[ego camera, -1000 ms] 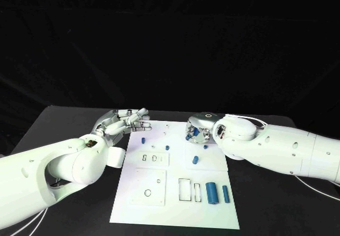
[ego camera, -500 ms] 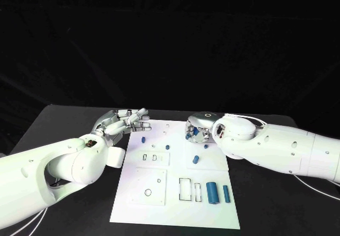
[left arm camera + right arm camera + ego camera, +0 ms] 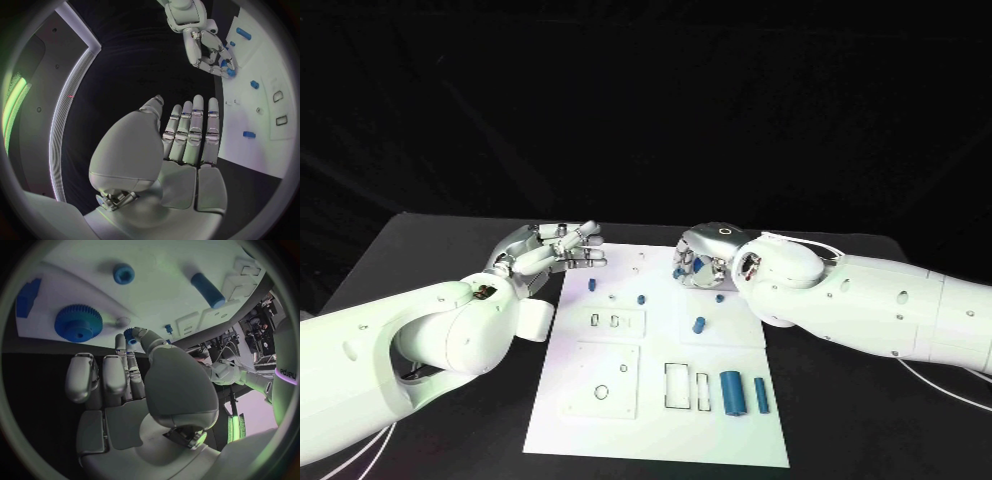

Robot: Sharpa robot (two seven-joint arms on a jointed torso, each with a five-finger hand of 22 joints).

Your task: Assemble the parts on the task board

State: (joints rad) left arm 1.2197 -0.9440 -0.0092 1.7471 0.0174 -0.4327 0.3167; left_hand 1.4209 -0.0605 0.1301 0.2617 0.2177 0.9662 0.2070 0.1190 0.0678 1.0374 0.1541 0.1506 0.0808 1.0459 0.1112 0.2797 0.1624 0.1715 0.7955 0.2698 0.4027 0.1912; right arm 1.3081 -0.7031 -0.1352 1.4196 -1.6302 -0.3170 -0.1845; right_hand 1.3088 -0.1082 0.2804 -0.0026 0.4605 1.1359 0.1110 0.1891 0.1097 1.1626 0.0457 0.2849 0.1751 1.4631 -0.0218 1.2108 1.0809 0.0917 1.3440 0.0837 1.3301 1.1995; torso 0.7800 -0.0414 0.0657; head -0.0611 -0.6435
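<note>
A: Well, we see the right hand at the far edge of the task board, pinching a small blue part in its fingertips

B: And our left hand sits by the board's far left corner, fingers apart, holding nothing

A: We think the little part could slip, because only the tips hold it. It could also bump the blue gear just beside it

B: Any words to read?

A: We can see some letters on the arm, but they are too cut off to read
</note>
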